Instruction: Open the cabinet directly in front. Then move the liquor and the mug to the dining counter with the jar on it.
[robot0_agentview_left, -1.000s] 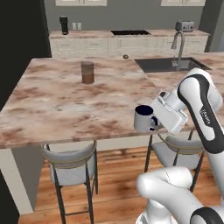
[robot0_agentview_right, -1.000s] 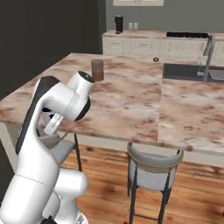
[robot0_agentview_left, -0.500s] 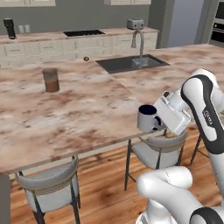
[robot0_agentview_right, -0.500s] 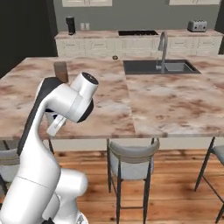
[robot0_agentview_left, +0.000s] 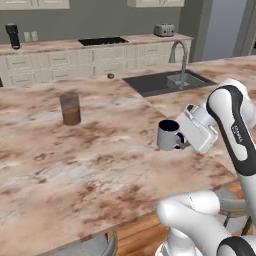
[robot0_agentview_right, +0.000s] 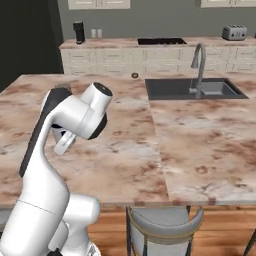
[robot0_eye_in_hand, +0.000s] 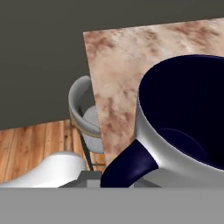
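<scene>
Gripper: the gripper (robot0_agentview_left: 184, 142) is clamped tight on the mug's handle, carrying the mug (robot0_agentview_left: 168, 135) upright above the near right part of the dining counter (robot0_agentview_left: 100, 175)
Hand view: navy bowl of the mug (robot0_eye_in_hand: 183, 113) up close, marble edge and a grey stool (robot0_eye_in_hand: 85, 116) below
What changed: the base has swung along the island in the last second, so the sink (robot0_agentview_left: 167, 82) now sits right of centre and the whole view has slid
Jar: the jar (robot0_agentview_left: 70, 108) stands far left on the same slab, well apart from the mug
Meaning: looks like the right counter is reached; lowering and setting down comes next, I'd say
Liquor: can't place it
</scene>
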